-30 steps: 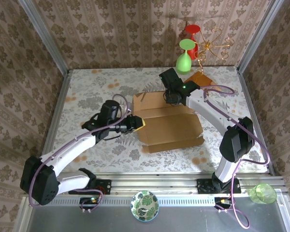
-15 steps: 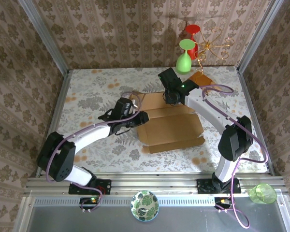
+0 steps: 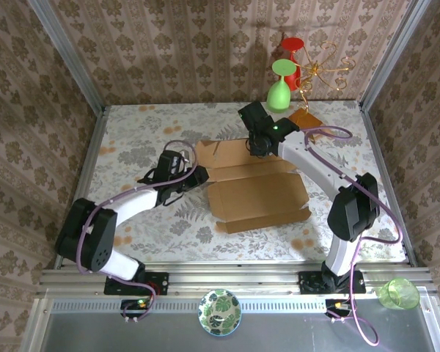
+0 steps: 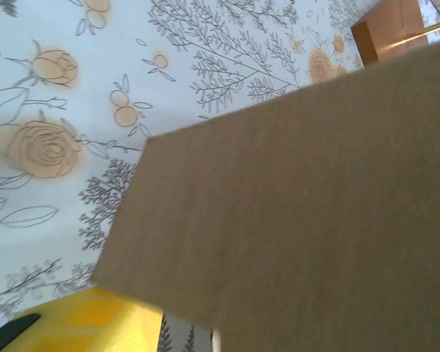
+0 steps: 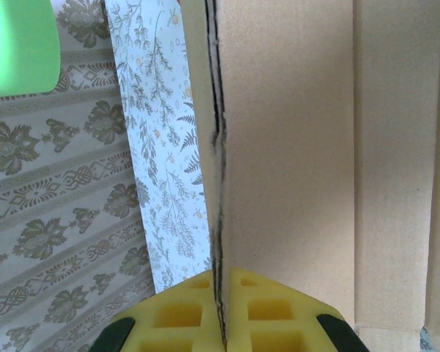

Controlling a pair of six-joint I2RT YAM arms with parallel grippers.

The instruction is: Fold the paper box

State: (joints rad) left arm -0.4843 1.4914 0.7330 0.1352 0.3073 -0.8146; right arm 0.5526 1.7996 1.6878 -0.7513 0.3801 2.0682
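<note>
Against a second ago, the left pincer (image 3: 196,178) has drawn back off the paper box (image 3: 260,198). Then it reached in over the box's left edge with yellow foam showing; now it sits just beside that edge, above the counter (image 3: 139,136), and its arm has swung in closer to the middle. Its jaws stand partly open; its wrist view gives one yellow foam pad (image 4: 88,326) low at the left, with a broad slab of cardboard passing over it. The right pincer (image 3: 254,147) has hardly shifted and stays clamped on the box's far wall, the cardboard edge pinched between its two yellow pads (image 5: 172,323). The box lies in the middle of the counter, a little right of centre. It is a shallow rectangular tray of plain light-brown corrugated board, with a crease across its floor, fine ribbing on its face, and a ragged, layered cut edge where the right pincer holds it. The right pincer's pads are moulded foam with square pockets. The counter wears a pale cloth printed with grey leaves and orange roses. Beyond the box's far side hangs a glossy green stemmed glass (image 3: 279,92), and near it a reddish-brown wooden board (image 3: 306,117) lies flat.
</note>
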